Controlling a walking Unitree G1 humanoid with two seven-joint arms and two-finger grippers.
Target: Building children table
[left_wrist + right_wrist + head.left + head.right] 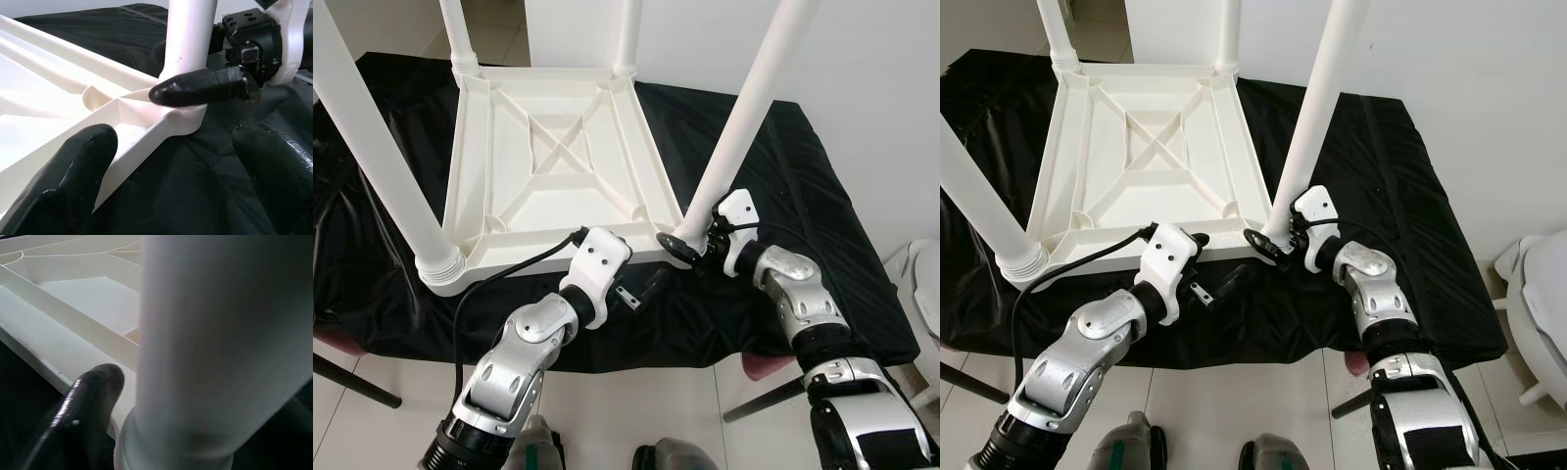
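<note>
A white plastic children's table (558,147) lies upside down on a black-covered surface (783,176), with its legs pointing up. My right gripper (685,245) is open around the base of the near right leg (744,108), where the leg meets the corner socket. In the right wrist view the leg (220,342) stands beside one black finger (93,396). My left gripper (641,289) hovers open at the table's front rim, just left of that corner. In the left wrist view its fingers (73,181) straddle the rim, and a right finger (195,90) lies across the leg's base (188,34).
The near left leg (382,157) rises tall at the left, with two more legs at the back. A white object (925,284) stands on the floor at the right. Dark support legs (352,382) show under the front edge.
</note>
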